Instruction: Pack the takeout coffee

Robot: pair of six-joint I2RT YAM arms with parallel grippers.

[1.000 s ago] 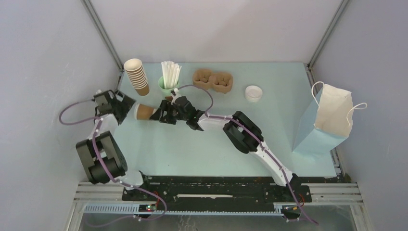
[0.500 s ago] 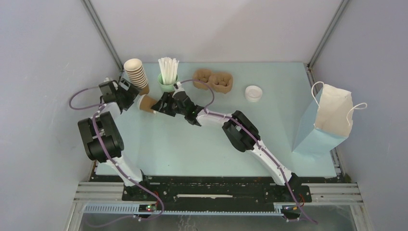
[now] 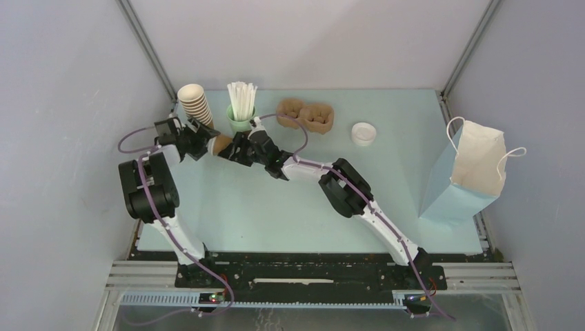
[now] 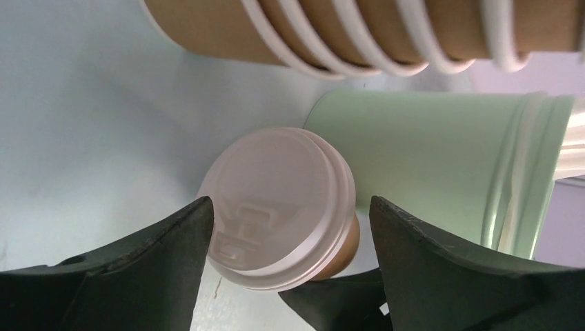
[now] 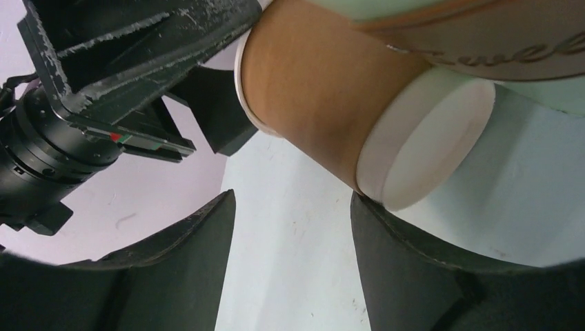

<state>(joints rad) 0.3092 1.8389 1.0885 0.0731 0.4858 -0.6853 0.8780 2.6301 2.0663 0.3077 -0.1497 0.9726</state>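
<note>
Takeout coffee (image 4: pixel 276 207) tipped sideways (lidded)

Setting: a robotics lab test cell. Plain pale panels (image 3: pixel 310 41) on metal corner struts (image 3: pixel 145 45) enclose a mint tabletop (image 3: pixel 276 214). Arm bases are bolted to a black rail (image 3: pixel 310 272), with purple cabling (image 3: pixel 127 141) exposed.

takeout coffee (image 3: pixel 221 145) just beside straw cup (image 3: pixel 239 124)
</note>
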